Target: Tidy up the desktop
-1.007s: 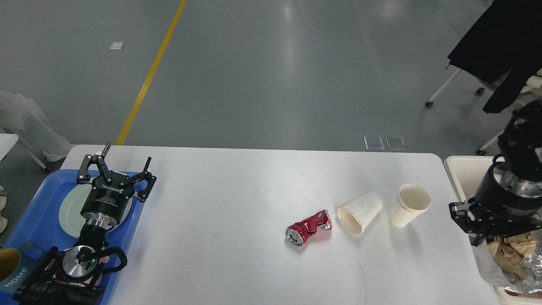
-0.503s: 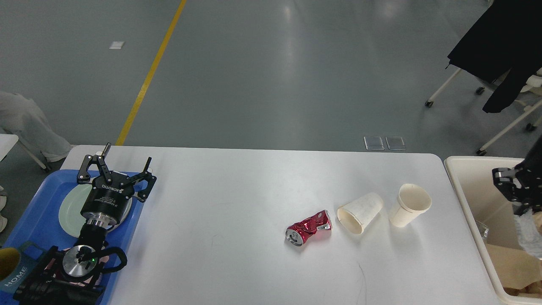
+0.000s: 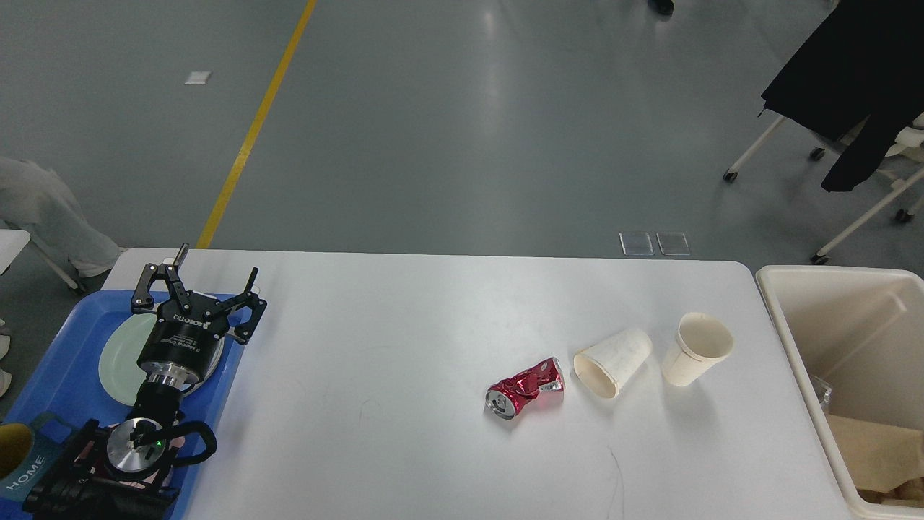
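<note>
**Three pieces of litter on the desktop, one gripper in view**

At 8 o'clock lies one blue tray [image 3: 65,365] on the left end of the desktop [image 3: 404,339]. It carries one pale green plate [image 3: 115,361] and, at its near corner, one mug [image 3: 25,462] marked "HOME". The left gripper [image 3: 206,278] hangs over the plate's far edge, its two fingers spread wide and holding nothing.

The white desktop fills the middle and lower part of the view. At about 5 o'clock there is one crushed red can [image 3: 525,388] on its side. Just right of it, one paper cup [image 3: 612,352] lies on its side, mouth toward the can. A second paper cup [image 3: 696,349] stands upright nearby.

At 4 o'clock, beside the desktop, stands one cream bin [image 3: 794,318] with brown paper inside.
</note>
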